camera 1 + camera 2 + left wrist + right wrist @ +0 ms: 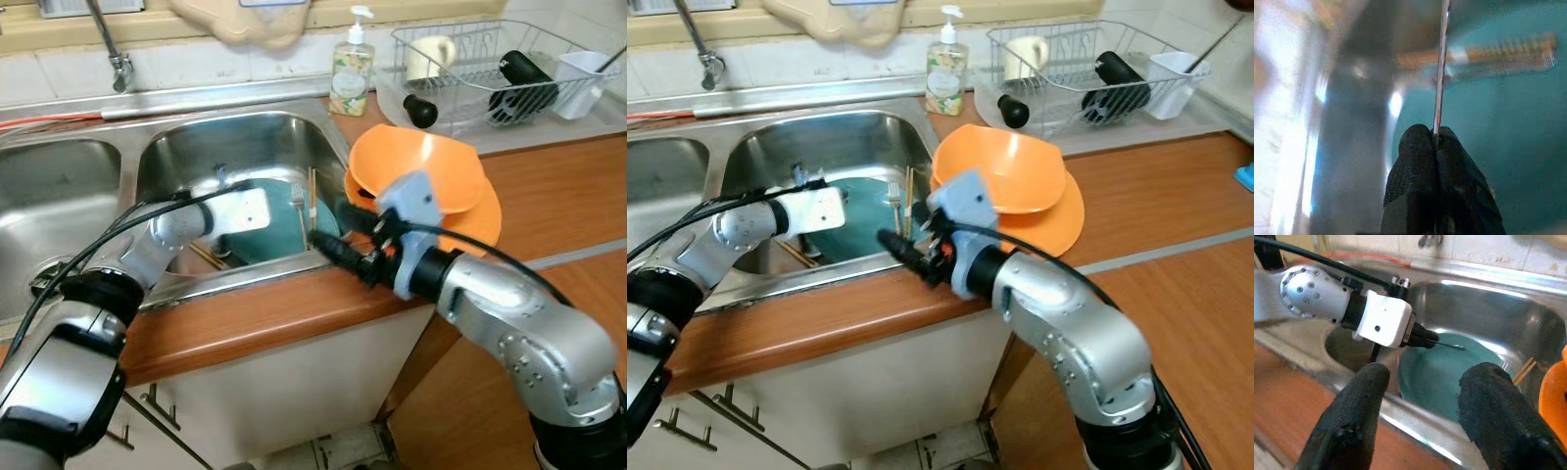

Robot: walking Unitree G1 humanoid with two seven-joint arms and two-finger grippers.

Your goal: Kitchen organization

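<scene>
My left gripper is down in the right sink basin, shut on a thin metal utensil that sticks out over a teal plate. From the right wrist, its fingers and the utensil show above the teal plate. A fork and wooden chopsticks lean in the basin beside it. My right gripper hovers open at the sink's front rim with nothing between its fingers. Just behind it, an orange bowl rests on an orange plate.
A soap dispenser stands behind the sink. A wire dish rack at the back right holds a black bottle and a white cup. The faucet and a second basin lie left. Wooden counter extends right.
</scene>
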